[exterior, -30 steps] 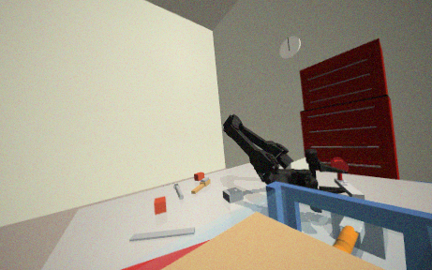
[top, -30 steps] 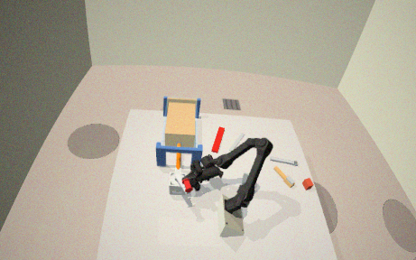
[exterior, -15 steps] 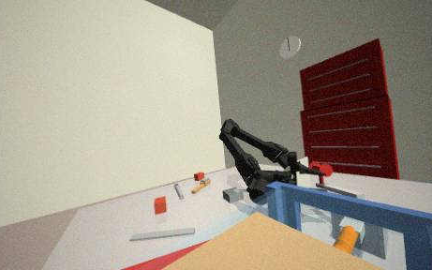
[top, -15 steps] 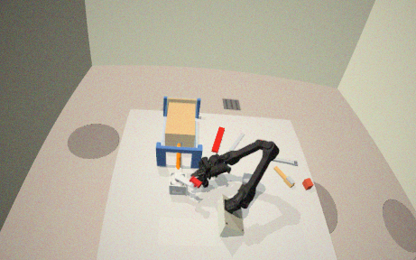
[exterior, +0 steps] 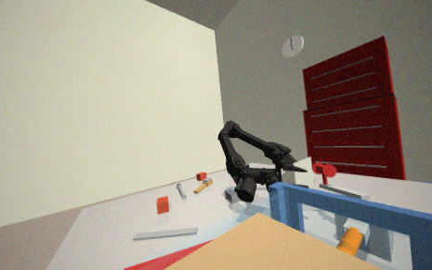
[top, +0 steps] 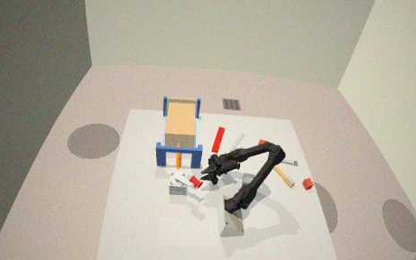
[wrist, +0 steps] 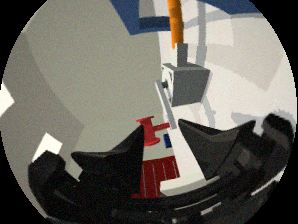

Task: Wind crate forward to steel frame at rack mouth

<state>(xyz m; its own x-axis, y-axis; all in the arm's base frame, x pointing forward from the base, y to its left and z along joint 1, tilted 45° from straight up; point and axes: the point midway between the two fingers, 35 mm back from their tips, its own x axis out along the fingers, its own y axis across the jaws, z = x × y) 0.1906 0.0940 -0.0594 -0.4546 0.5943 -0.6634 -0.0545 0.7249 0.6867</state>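
Observation:
The tan crate (top: 180, 121) (exterior: 266, 244) sits flat in the blue-framed cubby, its front close behind the blue front frame (top: 179, 153) (exterior: 350, 206). An orange strap (top: 178, 160) (exterior: 350, 240) (wrist: 176, 19) runs from it to the grey winch (top: 178, 187) (wrist: 188, 84). The handle stands in the winch, and its red knob (top: 196, 181) (exterior: 324, 170) (wrist: 149, 129) sticks out to the right. My gripper (top: 209, 175) (exterior: 298, 168) (wrist: 161, 124) is open and empty. It hovers just right of the knob, apart from it.
A red bar (top: 218, 139), a grey bar (top: 235, 142) (exterior: 165, 232), an orange-handled hammer (top: 284, 177) (exterior: 202, 187), a bolt (top: 290, 162) and a red cube (top: 308, 183) (exterior: 162, 204) lie around the arm. A red tool cabinet (exterior: 350, 112) stands behind the bench.

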